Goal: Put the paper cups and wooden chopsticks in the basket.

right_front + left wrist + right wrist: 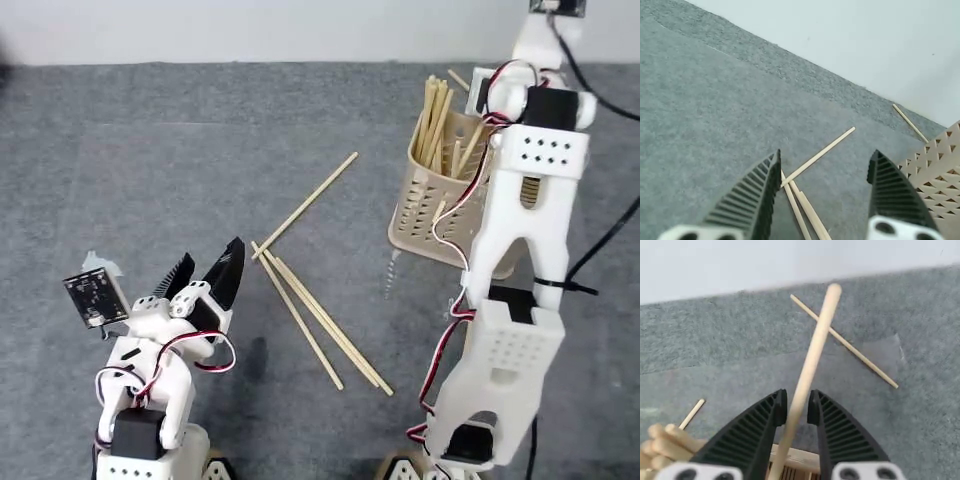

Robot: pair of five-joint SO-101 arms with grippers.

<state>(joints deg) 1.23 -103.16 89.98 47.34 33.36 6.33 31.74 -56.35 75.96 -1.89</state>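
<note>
Reading from the left, we find the left end effector point(213, 255) spread wide above the grey surface point(150, 150). Loose pale wooden chopsticks point(322, 322) lie just to its right, long axes diagonal; this arm is nearer. The right end effector point(796, 399) pinches one round wooden chopstick point(812, 352) over the beige perforated plastic basket point(425, 210).

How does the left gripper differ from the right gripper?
The left gripper is open and empty; the right gripper is shut on a chopstick. The left gripper faces the loose chopsticks on the mat; the right gripper is at the basket. Both have black ridged jaws.
</note>
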